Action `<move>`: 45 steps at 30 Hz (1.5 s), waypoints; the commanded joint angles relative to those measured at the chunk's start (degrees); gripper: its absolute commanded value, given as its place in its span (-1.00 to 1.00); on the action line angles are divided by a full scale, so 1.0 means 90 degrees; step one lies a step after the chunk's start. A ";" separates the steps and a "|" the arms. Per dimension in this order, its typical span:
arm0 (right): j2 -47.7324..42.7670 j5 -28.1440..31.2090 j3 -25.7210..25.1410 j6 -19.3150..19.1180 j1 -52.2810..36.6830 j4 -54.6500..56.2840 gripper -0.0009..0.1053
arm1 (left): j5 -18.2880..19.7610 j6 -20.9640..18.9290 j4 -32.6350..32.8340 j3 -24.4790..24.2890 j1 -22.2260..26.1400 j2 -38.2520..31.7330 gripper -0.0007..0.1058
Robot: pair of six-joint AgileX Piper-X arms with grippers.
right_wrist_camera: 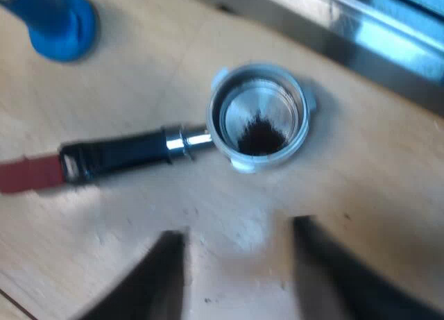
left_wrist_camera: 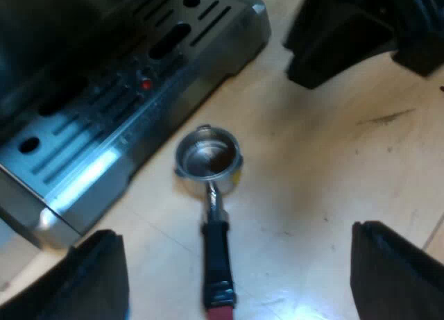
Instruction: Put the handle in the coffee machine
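Black fingers spread wide on left end effector (left_wrist_camera: 236, 264), only partly open on right end effector (right_wrist_camera: 238, 226); both empty. Steel portafilter (left_wrist_camera: 208, 160) lies loose on pale-wood tabletop (left_wrist_camera: 333, 174), its round basket holding dark grounds (right_wrist_camera: 260, 136). In the left wrist view, black red-tipped handle (left_wrist_camera: 216, 254) at 6 o'clock from basket; slotted steel espresso machine (left_wrist_camera: 104, 125) at 10 o'clock.

Both look down, holder (left_wrist_camera: 208, 160) shared, right nearer

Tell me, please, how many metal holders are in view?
1. The metal holder lies loose on the table beside the espresso machine; others could lie beyond view.
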 commanded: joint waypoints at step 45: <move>0.2330 -0.1051 -0.0024 -0.2119 -0.0688 -0.1978 0.53 | 0.0577 -0.0244 -0.0362 0.0183 -0.0033 -0.0006 0.30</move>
